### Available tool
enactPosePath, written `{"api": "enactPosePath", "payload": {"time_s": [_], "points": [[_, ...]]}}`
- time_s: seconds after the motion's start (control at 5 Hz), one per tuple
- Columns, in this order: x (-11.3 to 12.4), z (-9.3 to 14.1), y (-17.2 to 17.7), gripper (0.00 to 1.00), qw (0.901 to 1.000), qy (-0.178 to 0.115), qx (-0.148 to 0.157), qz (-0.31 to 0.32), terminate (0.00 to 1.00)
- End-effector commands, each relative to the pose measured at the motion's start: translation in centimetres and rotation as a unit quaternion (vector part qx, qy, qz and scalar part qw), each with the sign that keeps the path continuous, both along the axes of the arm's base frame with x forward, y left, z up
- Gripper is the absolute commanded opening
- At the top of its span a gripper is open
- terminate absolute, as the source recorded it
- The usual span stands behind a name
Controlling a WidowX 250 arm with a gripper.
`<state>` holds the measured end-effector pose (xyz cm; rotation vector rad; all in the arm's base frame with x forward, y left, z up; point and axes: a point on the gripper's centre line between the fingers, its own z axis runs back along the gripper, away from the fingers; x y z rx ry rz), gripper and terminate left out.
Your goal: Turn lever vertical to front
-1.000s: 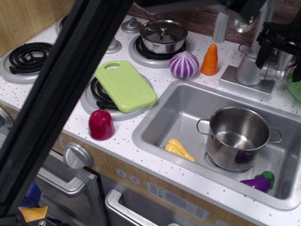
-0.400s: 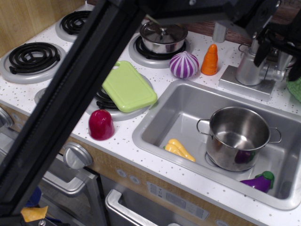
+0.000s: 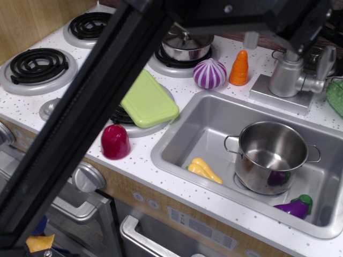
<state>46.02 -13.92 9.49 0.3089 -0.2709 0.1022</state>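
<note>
Since the earlier frames the dark arm has swept further across the view, and the black end effector that was crowding the faucet at the counter's far right corner has lifted away; in the present view we cannot pick it out against the arm's dark bulk at the top edge, so we cannot tell whether it is released or clenched.

The short silver-grey paddle lever stands exposed and upright, joined by a stub to the thick cylindrical metal faucet body, which sits on a grey base plate behind the steel sink, near the counter's far right corner. Nothing touches it.

Our judgement is that the lever has not yet been turned to the front. To do this well, we should bring the end effector back down beside the paddle's upper end, set one finger behind its flat face, and push in an arc about the stub, toward the counter's front edge. Pressing near the tip gives the best leverage; pressing near the stub risks slipping off the smooth metal. We should keep clear of the orange toy carrot and the green cloth-like object at the right edge.

The lever looks flattened, glossy and slightly rounded at its tip.
</note>
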Motion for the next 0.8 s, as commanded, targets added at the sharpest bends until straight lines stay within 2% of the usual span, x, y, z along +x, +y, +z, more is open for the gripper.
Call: {"api": "enactPosePath", "payload": {"time_s": [0.0,0.6], "points": [[0.71,2.76,0.01,1.0,0.9988,-0.044,-0.019,-0.011,0.0],[1.61,2.74,0.6,1.0,0.9982,-0.051,-0.021,-0.025,0.0]]}}
